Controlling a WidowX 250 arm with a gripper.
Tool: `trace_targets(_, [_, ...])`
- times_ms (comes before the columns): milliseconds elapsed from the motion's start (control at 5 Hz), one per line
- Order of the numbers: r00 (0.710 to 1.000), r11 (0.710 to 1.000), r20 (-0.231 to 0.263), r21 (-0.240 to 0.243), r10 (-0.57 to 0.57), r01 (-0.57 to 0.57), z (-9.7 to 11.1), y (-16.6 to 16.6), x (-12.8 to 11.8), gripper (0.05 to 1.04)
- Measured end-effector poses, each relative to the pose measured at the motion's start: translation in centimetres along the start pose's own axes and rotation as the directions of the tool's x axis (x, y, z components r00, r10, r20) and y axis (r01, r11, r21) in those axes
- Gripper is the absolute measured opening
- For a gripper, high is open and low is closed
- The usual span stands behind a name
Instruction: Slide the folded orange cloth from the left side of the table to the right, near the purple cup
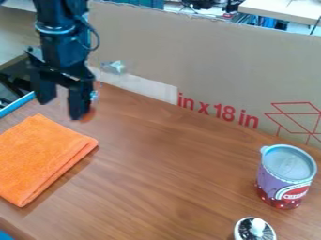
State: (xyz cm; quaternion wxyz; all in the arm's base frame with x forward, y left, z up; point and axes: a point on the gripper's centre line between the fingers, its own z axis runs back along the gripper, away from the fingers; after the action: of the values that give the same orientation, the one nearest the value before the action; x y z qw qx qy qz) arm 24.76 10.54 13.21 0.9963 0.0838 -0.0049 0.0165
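Orange cloth, folded flat, on left of surface. Gripper open, near cloth's far corner. Purple-red can, white-knobbed thing at right. Cardboard wall behind.

My black arm comes down from the top edge at upper left, nearly upright. I have the gripper pointing downward, its two fingers spread apart.
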Motion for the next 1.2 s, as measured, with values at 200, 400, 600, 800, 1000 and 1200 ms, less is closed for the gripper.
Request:
trace_targets(200, [0.994,0.998,-0.110,0.056,-0.002,0.008,-1.4,3.1,-1.7,1.005])
trace_targets(400, [0.976,0.999,-0.216,0.032,0.023,-0.017,-3.8,5.3,-2.9,1.005])
trace_targets(600, [0.966,0.999,-0.256,-0.047,-0.020,0.008,-6.9,7.5,-3.6,1.005])
trace_targets(800, [0.971,0.996,-0.236,-0.086,-0.041,0.021,-8.6,8.5,-3.4,1.005])
trace_targets(1000, [0.977,0.999,-0.214,-0.041,-0.015,0.006,-10.2,8.6,-3.2,1.005])
trace_targets(1200, [0.984,0.998,-0.173,-0.050,-0.040,0.032,-11.7,7.0,-2.6,1.005])
